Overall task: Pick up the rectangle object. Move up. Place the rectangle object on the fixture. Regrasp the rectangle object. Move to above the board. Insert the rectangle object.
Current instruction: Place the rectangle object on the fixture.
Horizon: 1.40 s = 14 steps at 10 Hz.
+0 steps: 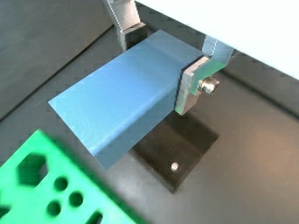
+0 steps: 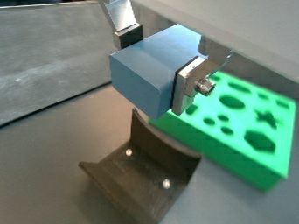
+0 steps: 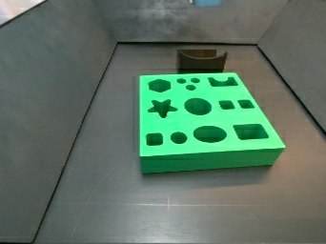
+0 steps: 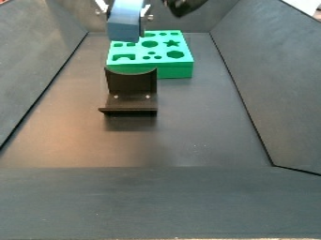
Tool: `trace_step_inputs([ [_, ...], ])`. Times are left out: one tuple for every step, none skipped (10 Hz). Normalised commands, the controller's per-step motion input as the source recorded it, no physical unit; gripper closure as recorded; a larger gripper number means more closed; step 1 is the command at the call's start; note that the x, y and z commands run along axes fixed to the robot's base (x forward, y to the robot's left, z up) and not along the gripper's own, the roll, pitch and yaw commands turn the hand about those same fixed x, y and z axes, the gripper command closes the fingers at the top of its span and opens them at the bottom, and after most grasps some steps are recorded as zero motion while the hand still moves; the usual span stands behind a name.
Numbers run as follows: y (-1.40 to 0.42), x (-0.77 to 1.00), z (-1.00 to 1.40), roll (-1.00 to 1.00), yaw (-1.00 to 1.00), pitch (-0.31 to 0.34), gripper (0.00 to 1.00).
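My gripper (image 1: 163, 59) is shut on the rectangle object (image 1: 122, 101), a light blue-grey block clamped between the silver fingers (image 1: 193, 85). It also shows in a wrist view (image 2: 149, 72) with the gripper (image 2: 160, 61) around it. I hold it in the air above the fixture (image 1: 177, 154), a dark notched holder on the floor, seen in both wrist views (image 2: 140, 168). In a side view the block (image 4: 126, 21) hangs above the fixture (image 4: 129, 94). The green board (image 3: 204, 119) with shaped holes lies beside the fixture (image 3: 197, 59).
Dark sloping walls enclose the floor on all sides (image 3: 76, 105). The board also shows in other views (image 1: 47, 188) (image 2: 239, 122) (image 4: 150, 52). Bare dark floor stretches in front of the fixture (image 4: 138, 169).
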Motion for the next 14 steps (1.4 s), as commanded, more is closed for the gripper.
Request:
trace_step_inputs([
  [0.06, 0.05, -0.01, -0.85, 0.26, 0.426, 1.0],
  [0.05, 0.03, 0.0, -0.67, 0.11, 0.374, 1.0],
  [0.05, 0.05, -0.01, -0.43, -0.03, 0.307, 1.0],
  [0.03, 0.06, -0.01, -0.29, -0.08, 0.268, 1.0],
  [0.03, 0.07, 0.0, -0.22, -0.11, 0.221, 1.0],
  [0.06, 0.1, -1.0, -1.0, -0.18, 0.074, 1.0],
  [0.07, 0.1, -1.0, -1.0, -0.19, 0.05, 1.0],
  [0.07, 0.11, -1.0, -1.0, -0.2, 0.053, 1.0],
  [0.08, 0.12, -1.0, -1.0, -0.2, 0.056, 1.0],
  [0.08, 0.13, -1.0, -1.0, -0.21, 0.047, 1.0],
  [0.09, 0.13, -1.0, -1.0, -0.22, 0.037, 1.0],
  [0.09, 0.14, -1.0, -0.76, -0.19, 0.011, 1.0],
  [0.1, 0.16, -1.0, -0.58, -0.16, -0.012, 1.0],
  [0.11, 0.17, -1.0, -0.4, -0.14, -0.024, 1.0],
])
